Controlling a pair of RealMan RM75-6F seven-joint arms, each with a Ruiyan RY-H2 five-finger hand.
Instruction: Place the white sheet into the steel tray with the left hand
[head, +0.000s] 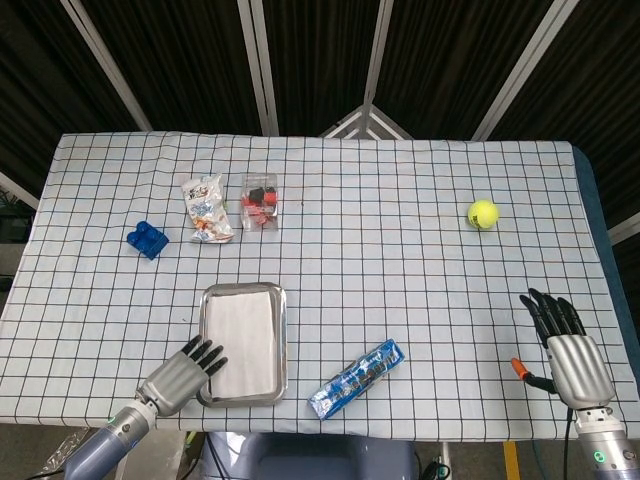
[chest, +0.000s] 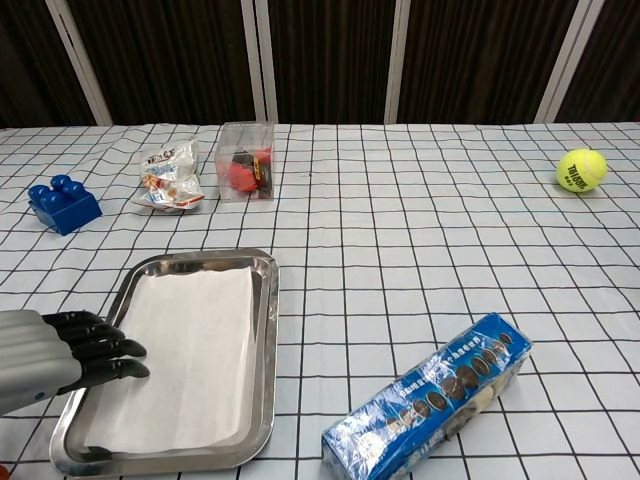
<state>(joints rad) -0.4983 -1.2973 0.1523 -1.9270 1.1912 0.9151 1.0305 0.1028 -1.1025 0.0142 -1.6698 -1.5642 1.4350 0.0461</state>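
The white sheet (head: 243, 327) (chest: 190, 351) lies flat inside the steel tray (head: 281, 340) (chest: 267, 320) near the table's front left. My left hand (head: 183, 372) (chest: 55, 356) is at the tray's near left corner, open, its dark fingertips (chest: 118, 350) over the tray's left rim and the sheet's edge. It holds nothing. My right hand (head: 568, 347) rests open at the front right edge of the table, far from the tray, and shows only in the head view.
A blue biscuit packet (head: 357, 377) (chest: 433, 397) lies right of the tray. At the back are a blue block (head: 147, 239) (chest: 63, 203), a snack bag (head: 207, 208) (chest: 168, 177) and a clear box (head: 260, 201) (chest: 246, 161). A tennis ball (head: 483, 213) (chest: 581, 169) sits at the far right.
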